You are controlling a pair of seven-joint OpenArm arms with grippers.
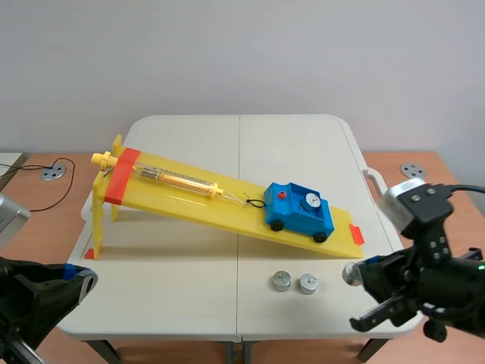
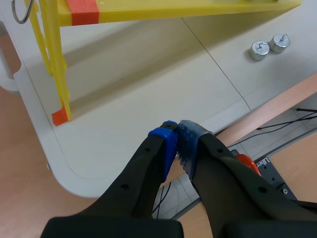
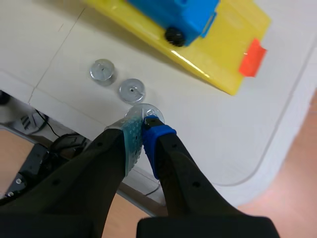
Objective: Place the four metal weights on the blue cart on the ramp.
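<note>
— Weights point(image 1: 308, 283): where do the four sit?
— First weight point(image 1: 309, 201) lies in the blue cart point(image 1: 295, 218), low on the yellow ramp point(image 1: 189, 201). A cord point(image 1: 254, 202) to the spring scale point(image 1: 178, 180) likely holds the cart on the slope. A pair point(image 1: 281, 281) lies side by side on the table point(image 1: 189, 136), just before the ramp's foot. The fourth weight point(image 3: 147, 110) is pinched by its hook in the right gripper point(image 3: 143, 130), near that pair.
— Why a hook grip?
— Judged: it leaves the flat base free for setting down beside the first.
— Left gripper point(image 2: 177, 141)?
— Pads pressed together on nothing, off the table's near corner, clear of the ramp.
</note>
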